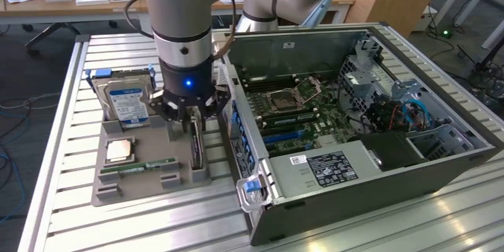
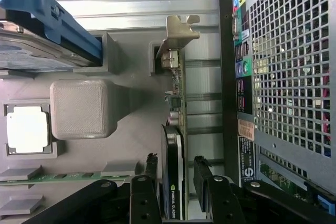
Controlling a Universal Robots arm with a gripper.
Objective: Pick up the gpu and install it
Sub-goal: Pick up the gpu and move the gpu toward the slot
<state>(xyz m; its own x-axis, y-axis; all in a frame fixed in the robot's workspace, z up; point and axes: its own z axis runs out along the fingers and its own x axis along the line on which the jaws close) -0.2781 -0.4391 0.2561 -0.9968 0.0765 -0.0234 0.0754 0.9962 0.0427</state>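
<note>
Grey robot arm [image 1: 183, 16] with pale blue joint cap stands vertical, wrist straight down; its black pincer [image 1: 191, 123] points downward, fingers [image 2: 202, 170] spread apart.

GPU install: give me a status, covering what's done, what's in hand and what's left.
Done: the gripper sits low over the gpu, which stands on edge in its slot of the grey holder. In hand: the open fingers straddle the card, one on each side, not closed on it. Left: the gpu is not yet lifted, and no part of it is inside the open computer case.
</note>
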